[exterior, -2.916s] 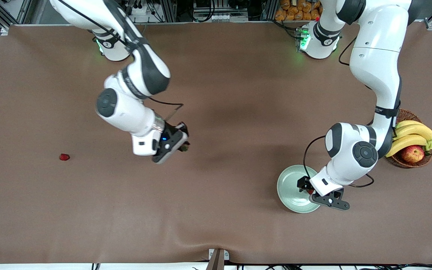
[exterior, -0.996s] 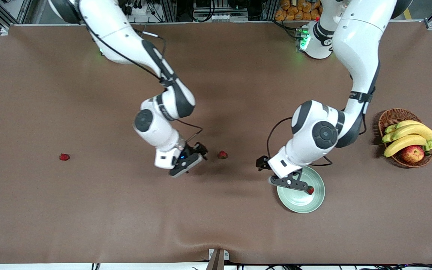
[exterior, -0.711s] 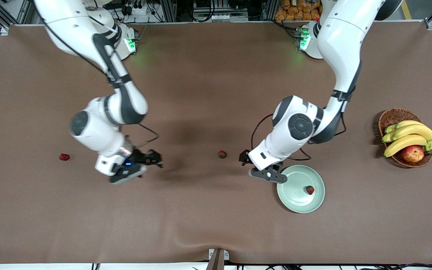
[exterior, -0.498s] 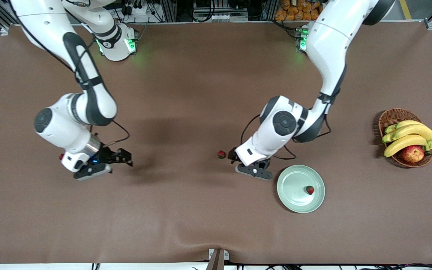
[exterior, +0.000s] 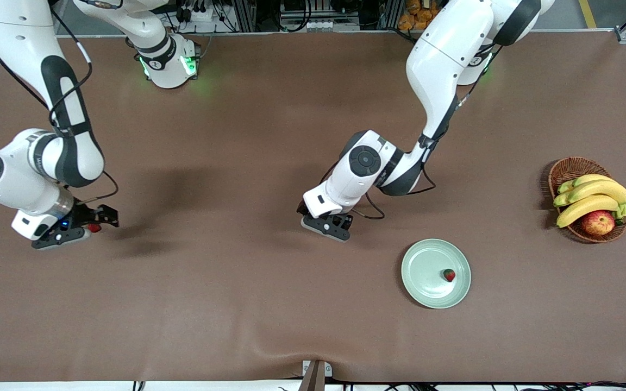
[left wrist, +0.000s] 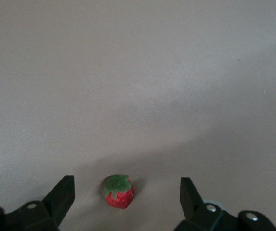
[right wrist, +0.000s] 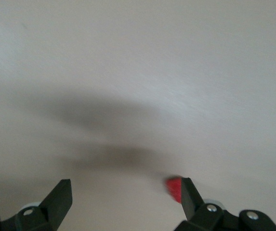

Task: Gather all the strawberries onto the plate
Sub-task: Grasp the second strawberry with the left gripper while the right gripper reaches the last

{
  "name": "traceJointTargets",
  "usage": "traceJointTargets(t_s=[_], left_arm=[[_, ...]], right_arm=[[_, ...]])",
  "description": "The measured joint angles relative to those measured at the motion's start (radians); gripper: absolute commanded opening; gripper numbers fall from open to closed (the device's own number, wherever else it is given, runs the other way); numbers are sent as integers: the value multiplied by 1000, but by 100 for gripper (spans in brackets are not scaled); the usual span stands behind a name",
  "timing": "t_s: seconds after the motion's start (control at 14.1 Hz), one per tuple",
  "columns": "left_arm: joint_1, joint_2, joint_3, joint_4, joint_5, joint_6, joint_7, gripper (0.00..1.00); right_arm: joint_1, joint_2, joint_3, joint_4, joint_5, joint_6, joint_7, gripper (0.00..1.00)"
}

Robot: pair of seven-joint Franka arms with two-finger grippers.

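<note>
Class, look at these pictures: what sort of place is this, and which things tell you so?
Most likely a robotics lab. Two arms stand bolted to a table under a brown cloth, metal framing and cables run along its edge by the bases, and a plate and fruit basket serve as props.

You see a big brown table (exterior: 291, 326). At three o'clock sits a basket (exterior: 563, 171) with bananas (exterior: 590, 198) and an apple (exterior: 598, 222).
</note>
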Motion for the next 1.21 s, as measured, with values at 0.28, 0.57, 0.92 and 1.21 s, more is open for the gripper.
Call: traceJointTargets(t_s=[0.28,0.57,0.92,1.21], left_arm=[[-6,23,0,-6,38,0,0,75],[-14,46,1,-7,39,0,1,66],[-16,52,3,-7,41,0,2,33],[-15,51,5,-3,42,-20,2,0]], right_arm=[[-75,62,-2,48,-50,-29,-258,100],[-88,151,-2,75,-56,-39,-377,100],[-88,178,-1,95,-58,-55,-469,100],[-88,198,0,119,-60,-56,-525,100]])
